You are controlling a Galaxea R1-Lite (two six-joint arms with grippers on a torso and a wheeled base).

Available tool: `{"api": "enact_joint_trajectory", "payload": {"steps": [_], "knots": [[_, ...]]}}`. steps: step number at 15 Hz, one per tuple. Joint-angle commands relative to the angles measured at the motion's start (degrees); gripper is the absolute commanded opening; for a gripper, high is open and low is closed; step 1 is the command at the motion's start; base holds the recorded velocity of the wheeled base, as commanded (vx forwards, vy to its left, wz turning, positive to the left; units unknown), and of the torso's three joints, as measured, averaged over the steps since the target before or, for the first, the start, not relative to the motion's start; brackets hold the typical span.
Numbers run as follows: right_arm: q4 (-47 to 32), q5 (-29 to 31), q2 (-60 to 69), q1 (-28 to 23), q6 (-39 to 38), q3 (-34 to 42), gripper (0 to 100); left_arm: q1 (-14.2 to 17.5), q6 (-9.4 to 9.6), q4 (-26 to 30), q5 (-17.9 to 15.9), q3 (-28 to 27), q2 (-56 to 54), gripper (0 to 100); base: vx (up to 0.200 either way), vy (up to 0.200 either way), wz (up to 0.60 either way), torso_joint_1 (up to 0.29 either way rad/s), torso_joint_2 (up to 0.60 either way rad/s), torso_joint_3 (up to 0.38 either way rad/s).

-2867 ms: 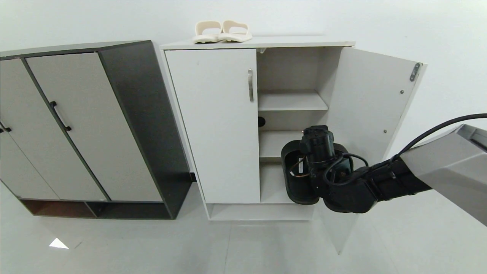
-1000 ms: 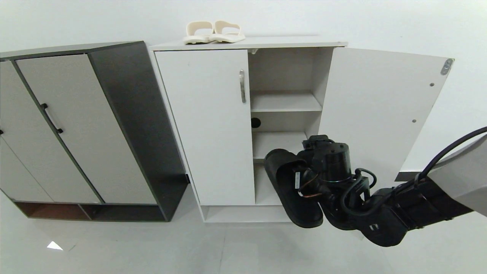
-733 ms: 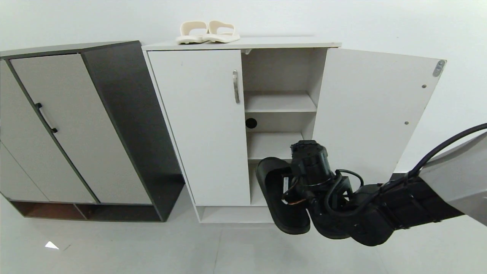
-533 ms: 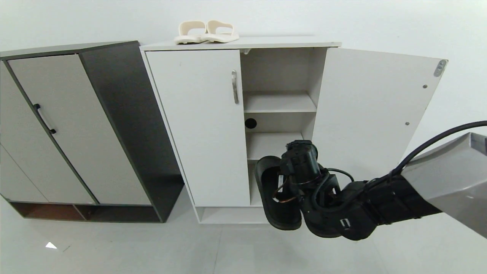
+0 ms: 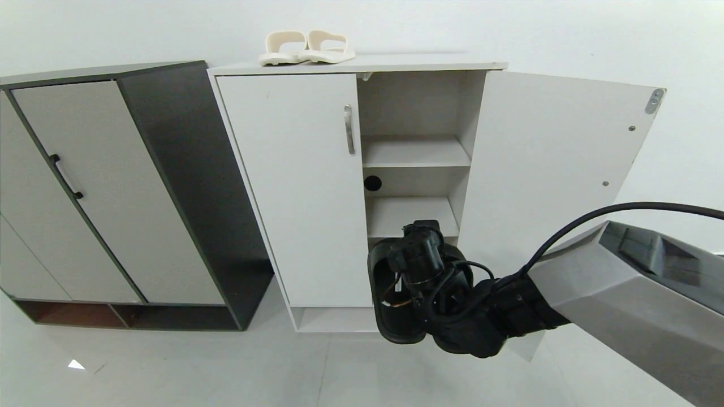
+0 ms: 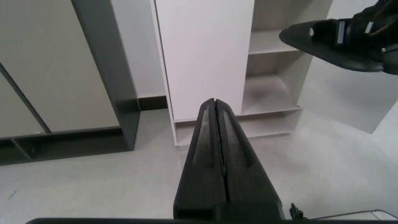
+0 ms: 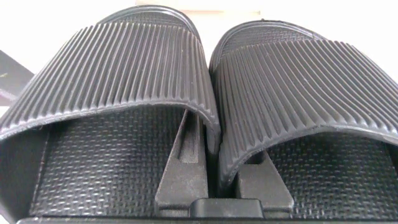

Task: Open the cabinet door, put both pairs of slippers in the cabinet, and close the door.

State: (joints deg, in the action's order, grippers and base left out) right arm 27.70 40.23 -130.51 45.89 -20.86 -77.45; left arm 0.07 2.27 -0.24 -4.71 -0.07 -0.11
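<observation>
The white cabinet (image 5: 300,192) is standing beside a grey cabinet (image 5: 186,186), its right door (image 5: 543,169) hanging wide open and baring the shelves. The beige slippers (image 5: 308,48) are lying side by side on its top. The black slippers (image 5: 390,305) are hanging in front of the open half, low down by the lower shelves. The right wrist view is showing what the head view is hiding: the right gripper (image 7: 214,168) is pinching both slippers' inner edges together, one finger under each ribbed strap. The left wrist view is showing the pair's soles and the left gripper (image 6: 214,118), fingers pressed together, holding nothing above the floor (image 6: 93,180).
</observation>
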Motion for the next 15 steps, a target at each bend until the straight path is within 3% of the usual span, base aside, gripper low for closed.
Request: {"api": "enact_joint_trajectory", "payload": {"steps": [1,4,8,15], "knots": [[1.66,0.02,-2.82,-0.09,1.26,-1.83,0,0.01,0.02,-0.02,-0.04,-0.01,0.11,0,0.000,0.000,0.00,-0.002,0.00,-0.105],[8.95,1.87,-7.12,-1.50,8.11,-4.38,0,0.01,0.02,-0.02,-0.04,-0.01,0.11,0,0.000,0.000,0.00,0.005,0.01,-0.172],[25.83,3.54,-11.08,-2.64,17.61,-4.12,0,0.01,-0.07,-0.02,0.05,-0.01,0.11,0,0.000,0.000,0.00,0.006,0.00,-0.201],[27.94,3.72,-7.74,-3.08,18.13,-2.80,0,0.01,0.02,-0.02,0.05,-0.01,0.11,0,0.000,0.000,0.00,0.008,0.01,-0.196]]}}
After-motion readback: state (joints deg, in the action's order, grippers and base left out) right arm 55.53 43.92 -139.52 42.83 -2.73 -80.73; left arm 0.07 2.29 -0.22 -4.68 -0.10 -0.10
